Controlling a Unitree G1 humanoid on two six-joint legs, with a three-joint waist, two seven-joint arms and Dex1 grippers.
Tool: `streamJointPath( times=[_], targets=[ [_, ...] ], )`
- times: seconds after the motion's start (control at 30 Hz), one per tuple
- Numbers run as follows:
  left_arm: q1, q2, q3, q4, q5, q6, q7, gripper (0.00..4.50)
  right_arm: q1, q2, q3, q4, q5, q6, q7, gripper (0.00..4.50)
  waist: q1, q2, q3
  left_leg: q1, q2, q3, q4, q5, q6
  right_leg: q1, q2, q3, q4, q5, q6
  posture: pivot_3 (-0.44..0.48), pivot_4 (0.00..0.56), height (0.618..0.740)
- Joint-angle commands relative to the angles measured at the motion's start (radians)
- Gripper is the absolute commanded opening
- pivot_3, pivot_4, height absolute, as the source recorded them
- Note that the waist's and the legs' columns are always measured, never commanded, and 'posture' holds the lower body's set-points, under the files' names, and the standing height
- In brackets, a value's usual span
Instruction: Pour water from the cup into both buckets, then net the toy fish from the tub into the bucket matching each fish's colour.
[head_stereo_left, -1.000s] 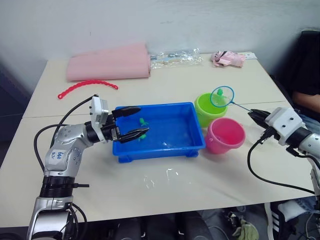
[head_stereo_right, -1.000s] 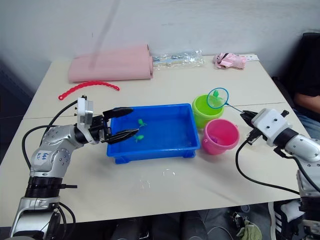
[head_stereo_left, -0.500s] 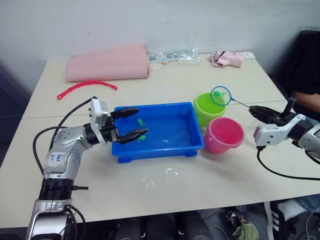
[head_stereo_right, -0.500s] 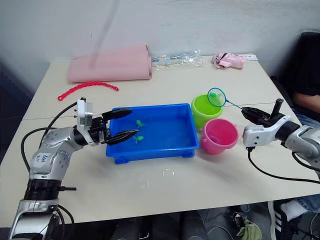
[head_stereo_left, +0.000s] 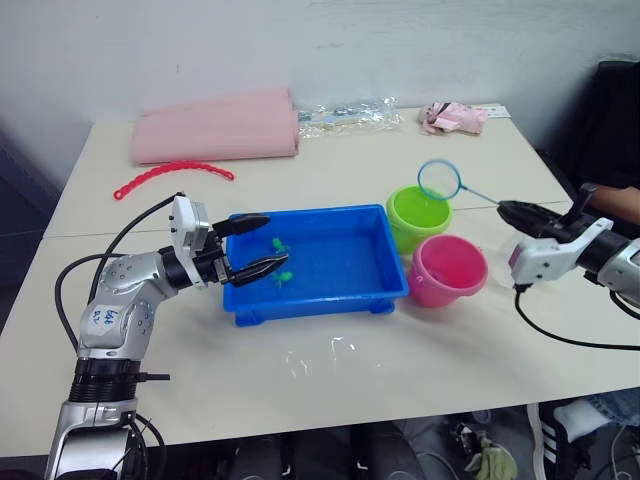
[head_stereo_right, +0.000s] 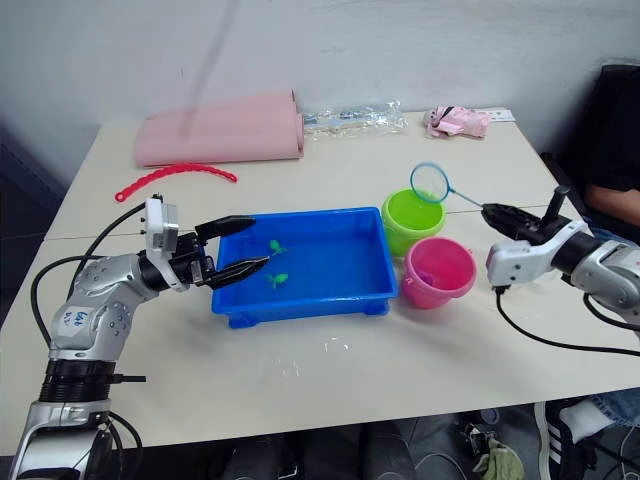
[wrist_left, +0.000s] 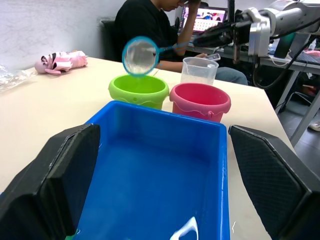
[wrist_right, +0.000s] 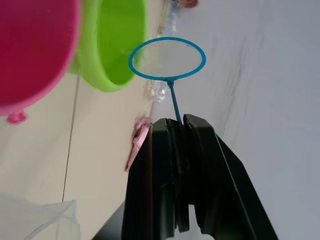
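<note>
While the right gripper (head_stereo_left: 512, 209) pinches the net (head_stereo_left: 440, 179) handle, its hoop, seemingly empty, above the green bucket (head_stereo_left: 419, 216), swing it level back to the tub (head_stereo_left: 390, 260) toward the 2 green fish (head_stereo_left: 281, 273).

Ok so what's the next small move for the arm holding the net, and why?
Probably swing the net back over the tub and dip it toward a green fish. The right gripper holds its handle, the hoop looks empty above the green bucket, and green fish lie in the tub near the open left gripper.
</note>
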Motion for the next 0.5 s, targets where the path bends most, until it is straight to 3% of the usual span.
streamJointPath(
  times=[0.03,0.13,0.23,0.37,0.5],
  targets=[
    [0.013,0.022,0.077,-0.031,-0.057,-0.005,-0.013,4.47,0.024,0.048,-0.016,-0.181,0.448,0.198,0.26,0.0,-0.002,0.0,0.0,0.0,0.0,0.0,0.0,0.0,0.0,0.0,0.0,0.0,0.0,0.0,0.0,0.0,0.15,0.74],
    [0.048,0.068,0.132,-0.006,-0.075,-0.01,-0.057,4.47,0.015,0.098,-0.01,-0.411,0.802,0.603,0.396,0.0,-0.005,0.0,0.0,0.002,0.001,0.0,-0.001,0.0,0.0,0.001,0.001,0.0,0.0,0.0,0.0,0.0,0.15,0.74],
    [0.104,0.143,0.162,0.035,-0.04,-0.058,-0.125,4.47,0.002,0.06,0.074,-0.556,0.904,0.869,0.555,0.0,-0.001,0.0,0.0,0.004,0.003,0.0,-0.001,0.0,0.0,0.002,0.0,0.001,0.001,0.0,-0.001,0.0,0.15,0.74],
    [0.159,0.207,0.197,0.09,-0.02,-0.141,-0.205,4.47,-0.063,0.107,0.14,-0.617,0.909,1.103,0.578,0.0,0.004,0.0,0.0,0.003,0.002,-0.001,-0.001,-0.003,0.002,0.002,-0.003,-0.001,-0.001,-0.001,-0.002,0.0,0.15,0.74],
    [0.185,0.251,0.205,0.116,-0.009,-0.173,-0.251,4.47,-0.119,0.173,0.252,-0.556,0.735,1.045,0.645,0.0,0.002,0.0,0.0,0.003,0.001,-0.001,-0.001,-0.004,0.002,0.002,-0.01,-0.004,-0.001,-0.002,-0.003,0.0,0.15,0.74]
  ],
)
